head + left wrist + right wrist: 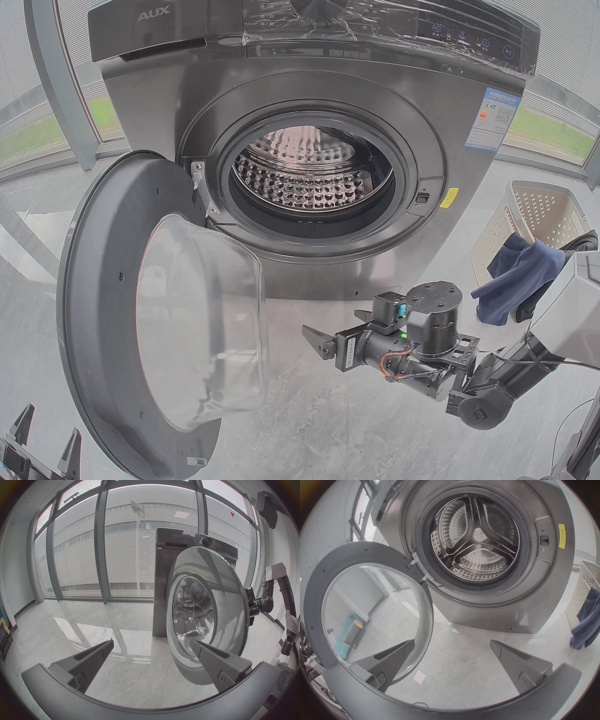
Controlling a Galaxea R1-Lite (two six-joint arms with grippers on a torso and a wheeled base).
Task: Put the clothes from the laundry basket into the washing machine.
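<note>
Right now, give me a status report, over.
Left gripper open, empty. Right gripper open, empty, in front of washing machine. Blue clothes draped over laundry basket rim. Door wide open; nothing blocks the drum.

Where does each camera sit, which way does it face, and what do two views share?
Head view: on the robot's head, facing forward and down at the washing machine, its open door, the laundry basket with blue clothes; the right gripper and left gripper show.
Left wrist view: on the left wrist, facing the door's outer side and windows; own jaws apart, right arm beyond.
Right wrist view: on the right wrist, facing into the drum; own jaws apart.
Shared: head and right wrist views show drum, basket and clothes.
</note>
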